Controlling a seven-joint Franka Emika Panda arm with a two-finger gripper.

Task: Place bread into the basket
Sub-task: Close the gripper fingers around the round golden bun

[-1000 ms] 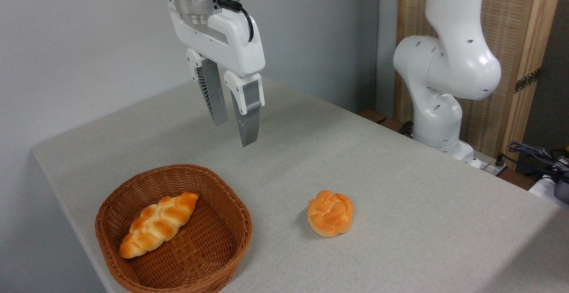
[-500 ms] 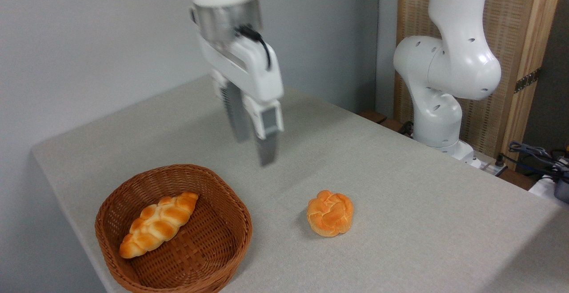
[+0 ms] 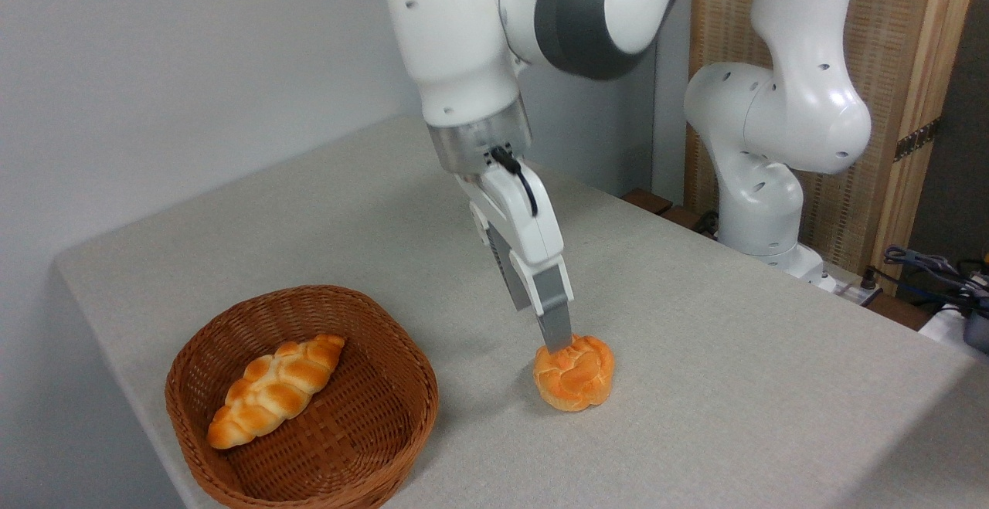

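Since the earlier frame your white robot arm [image 3: 541, 7] has swung right from above the basket and dropped, so its two-finger gripper [image 3: 552, 335] now sits right at the upper left edge of the small round orange-golden knotted bun [image 3: 574, 371]. The fingers are apart, open. I'd judge the grasp about to begin, nothing lifted yet. The bun rests on the pale grey cloth-covered table [image 3: 734, 354], just right of the round brown woven wicker basket [image 3: 232, 339], which holds a paler braided oblong loaf [image 3: 274, 389]. Behind are a plain grey wall, a wooden woven-panel screen [image 3: 904, 92], and cables [image 3: 935, 269] at the right edge.
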